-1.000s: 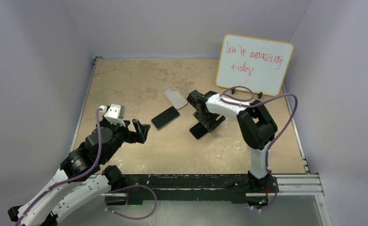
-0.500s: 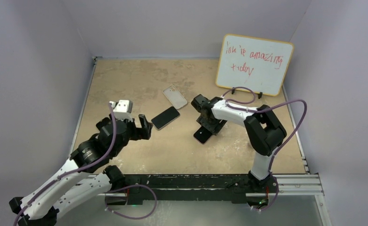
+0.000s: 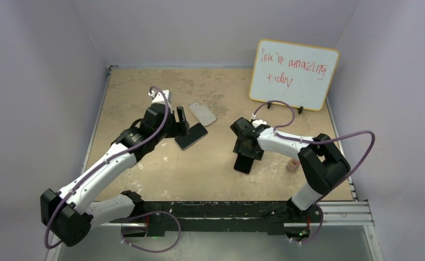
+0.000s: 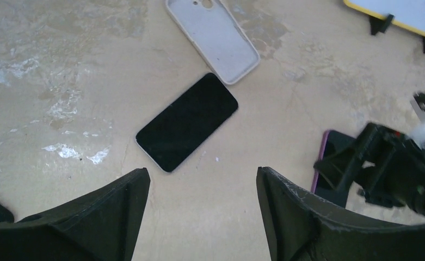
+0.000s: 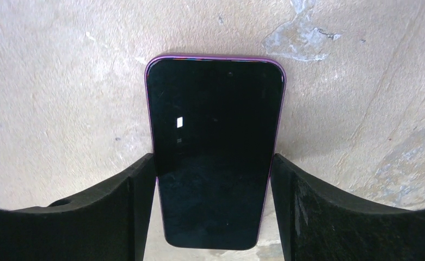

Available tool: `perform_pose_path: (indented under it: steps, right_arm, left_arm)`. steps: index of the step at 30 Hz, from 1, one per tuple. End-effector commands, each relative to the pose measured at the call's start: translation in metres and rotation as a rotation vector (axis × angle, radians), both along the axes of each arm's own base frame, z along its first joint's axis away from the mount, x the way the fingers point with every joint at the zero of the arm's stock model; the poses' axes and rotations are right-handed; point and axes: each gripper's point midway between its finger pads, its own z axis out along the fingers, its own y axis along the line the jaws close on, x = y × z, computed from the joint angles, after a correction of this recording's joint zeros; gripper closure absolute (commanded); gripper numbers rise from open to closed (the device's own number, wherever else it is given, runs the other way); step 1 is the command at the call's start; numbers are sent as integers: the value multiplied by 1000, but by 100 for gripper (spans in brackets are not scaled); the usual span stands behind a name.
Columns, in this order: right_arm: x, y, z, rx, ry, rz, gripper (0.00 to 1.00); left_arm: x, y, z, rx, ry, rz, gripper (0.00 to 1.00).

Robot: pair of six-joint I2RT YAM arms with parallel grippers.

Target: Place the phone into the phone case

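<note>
Tan, mottled desk point(image 3: 145, 92), with a whiteboard point(image 3: 294, 73) bearing red handwriting propped at the far right. We note two phones. The black phone point(image 3: 191, 136) lies flat and face up near mid-desk, angled, its far-right corner just beside the near end of the phone case point(image 3: 202, 111). From the left wrist view we cannot tell whether that corner touches the case. The pale phone case lies open side up, just beyond the black phone, with nothing in it. The left arm point(image 3: 117, 157) reaches in from the near left; the left jaws are spread wide and grasp nothing, hanging at the left end of the black phone and apart from it. To the right, well apart from the case, the right arm point(image 3: 278, 142) bends back toward mid-desk. The right jaws are clamped on the two long edges of the purple-edged phone point(image 5: 215, 152), screen up, one finger against each side. Whether that phone rests on the desk or is raised a little we cannot tell. A small pinkish thing point(image 3: 292, 165) sits on the desk beside the right arm; it is too small to identify.
</note>
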Motion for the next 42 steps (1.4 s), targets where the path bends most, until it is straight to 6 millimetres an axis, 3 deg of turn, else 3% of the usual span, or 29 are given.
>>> perform_pose_path:
  steps: [1,10,17,20,25,32,42]
  right_arm:
    - [-4,0,2,14,-19,144,38]
    - [-10,1,4,58,-63,229,41]
    - [-11,0,14,71,-91,237,42]
    - [-10,0,19,81,-109,239,42]
    - [-8,5,26,114,-143,254,42]
    - [-8,6,27,122,-147,258,41]
    - [-9,5,26,120,-149,259,42]
  left_arm:
    - [36,-9,-9,-173,27,6,27]
    - [128,-21,-56,-207,84,123,47]
    - [182,-34,-85,-198,102,161,50]
    - [192,-35,-106,-188,140,172,52]
    - [201,-33,-124,-186,167,184,55]
    - [203,-31,-156,-160,229,196,59]
    - [204,-36,-172,-156,259,178,66]
